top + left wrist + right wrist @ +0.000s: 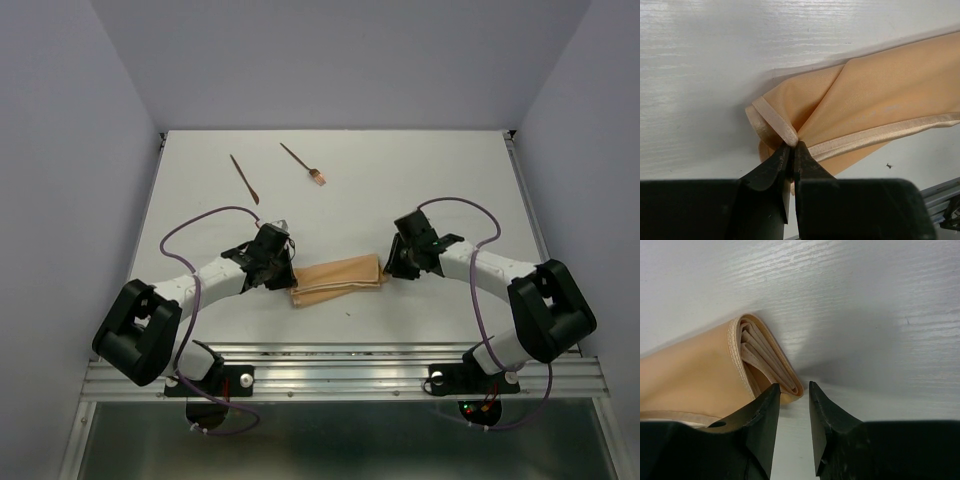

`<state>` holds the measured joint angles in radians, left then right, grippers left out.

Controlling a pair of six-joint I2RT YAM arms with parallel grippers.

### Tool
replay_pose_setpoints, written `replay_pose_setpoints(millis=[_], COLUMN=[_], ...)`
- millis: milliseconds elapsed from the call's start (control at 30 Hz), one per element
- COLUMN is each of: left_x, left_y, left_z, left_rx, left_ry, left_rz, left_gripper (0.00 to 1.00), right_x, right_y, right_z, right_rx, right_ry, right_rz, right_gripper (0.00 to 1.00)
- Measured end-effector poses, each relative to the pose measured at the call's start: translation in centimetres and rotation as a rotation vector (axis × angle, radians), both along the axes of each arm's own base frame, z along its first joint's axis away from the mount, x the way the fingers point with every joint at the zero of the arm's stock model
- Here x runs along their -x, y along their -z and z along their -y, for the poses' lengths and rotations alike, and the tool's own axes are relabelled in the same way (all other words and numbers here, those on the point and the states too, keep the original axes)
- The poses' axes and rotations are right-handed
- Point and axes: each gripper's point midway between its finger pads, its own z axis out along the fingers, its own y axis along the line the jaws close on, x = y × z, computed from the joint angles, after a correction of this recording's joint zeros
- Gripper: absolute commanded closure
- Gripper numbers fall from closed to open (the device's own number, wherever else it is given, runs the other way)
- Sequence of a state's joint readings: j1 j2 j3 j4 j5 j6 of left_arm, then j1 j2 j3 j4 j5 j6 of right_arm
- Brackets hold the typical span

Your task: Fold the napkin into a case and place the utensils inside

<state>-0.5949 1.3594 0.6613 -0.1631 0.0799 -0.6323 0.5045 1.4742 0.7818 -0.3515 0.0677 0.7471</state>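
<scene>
The tan napkin [338,280] lies folded into a narrow oblong case at the table's middle front. My left gripper [286,276] is at its left end, shut on the napkin's hem [785,131], with the cloth [880,100] bunched and slightly lifted there. My right gripper [390,268] is at the right end, jaws a little apart and empty. The layered folded end [767,362] lies just ahead of its tips [794,387], by the left finger [767,412]. Two thin reddish-brown utensils lie at the far left: a table knife and a fork [303,164].
The white table [450,180] is walled by grey panels at back and sides. A metal rail [340,375] runs along the near edge by the arm bases. A small dark speck [888,165] lies on the table near the napkin.
</scene>
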Motion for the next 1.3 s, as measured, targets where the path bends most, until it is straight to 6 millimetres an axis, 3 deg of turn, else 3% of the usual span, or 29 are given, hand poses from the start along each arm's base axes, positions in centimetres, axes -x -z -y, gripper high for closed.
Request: replay_pose_setpoints(millis=[433,567,700,1100,1200,1300], left_x=[0.0,0.0,0.0,0.1,0.1,0.0], left_y=[0.0,0.0,0.0,0.3,0.3,0.3], left_z=[0.0,0.0,0.0,0.0,0.0,0.0], left_rx=[0.000,0.000,-0.001,-0.006,-0.006,-0.007], left_ry=[0.001,0.001,0.001,0.000,0.001,0.000], left_rz=[-0.001,-0.001,-0.001,-0.010,-0.010,-0.009], left_gripper=[0.94,0.94,0.94,0.94,0.88,0.66], right_x=[0.2,0.2,-0.3,0.1,0.2,0.2], right_y=[0.0,-2.1,-3.6,-0.9,-0.2,0.8], right_z=[-0.3,-0.2,-0.5,-1.3,-1.5,-1.6], right_rx=[-0.029,-0.059,-0.084,-0.087,-0.086,-0.081], right_ry=[-0.010,-0.008,-0.010,-0.039,-0.045,-0.050], right_rz=[0.011,0.076,0.126,0.043,0.024,0.001], right_gripper=[0.70,0.72,0.89,0.92,0.92,0.92])
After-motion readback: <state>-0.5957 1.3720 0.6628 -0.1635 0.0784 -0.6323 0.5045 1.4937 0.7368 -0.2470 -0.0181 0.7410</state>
